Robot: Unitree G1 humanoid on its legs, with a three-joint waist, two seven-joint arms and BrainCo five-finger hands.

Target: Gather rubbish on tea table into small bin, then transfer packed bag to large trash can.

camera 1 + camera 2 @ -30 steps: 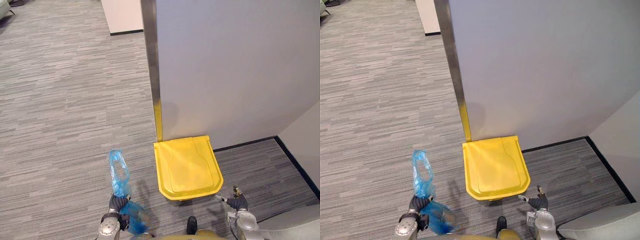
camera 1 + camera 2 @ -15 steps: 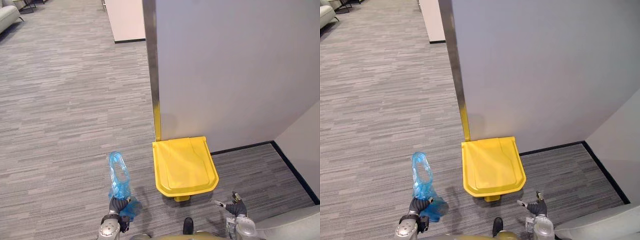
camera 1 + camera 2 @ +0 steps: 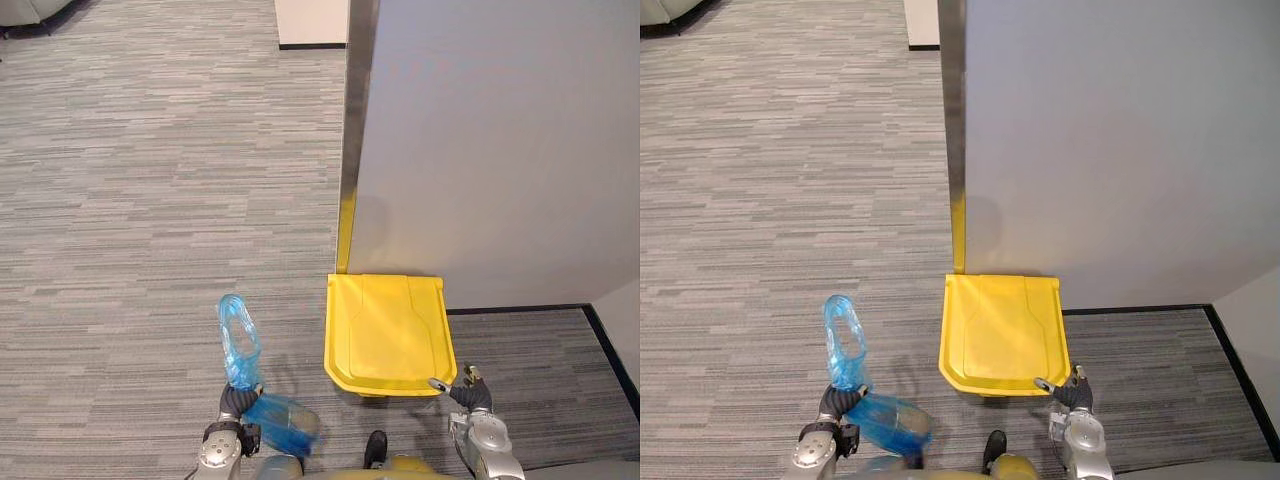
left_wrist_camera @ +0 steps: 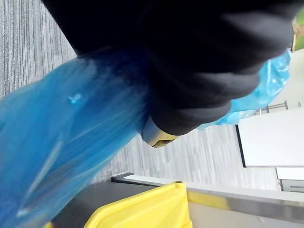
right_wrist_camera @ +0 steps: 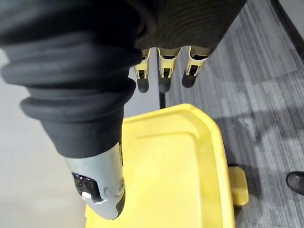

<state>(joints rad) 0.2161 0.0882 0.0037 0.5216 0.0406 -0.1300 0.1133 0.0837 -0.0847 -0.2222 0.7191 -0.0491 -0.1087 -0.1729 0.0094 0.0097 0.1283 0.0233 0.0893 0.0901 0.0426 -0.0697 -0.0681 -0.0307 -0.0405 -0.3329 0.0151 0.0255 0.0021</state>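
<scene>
Thin, crinkly see-thru blue plastic bag [image 3: 238, 345] is in the left robot hand [image 3: 237, 403], fingers curled tight round its neck; loop sticks up, full part hangs by the wrist over the stripy grey carpet [image 3: 140, 200]. Big yellow bin [image 3: 388, 330], smooth hard plastic w/ flat shut lid, sits by the grey wall [image 3: 500, 150]. By the lid's front corner the right robot hand [image 3: 469, 393] is spread, fingers straight, holding nothing

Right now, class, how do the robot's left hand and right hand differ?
The left hand is curled round the neck of a blue bag; the right hand holds nothing, fingers straight. The left hand is over carpet beside the closed yellow bin; the right hand is by its front corner. Both hang close to the bin.
</scene>
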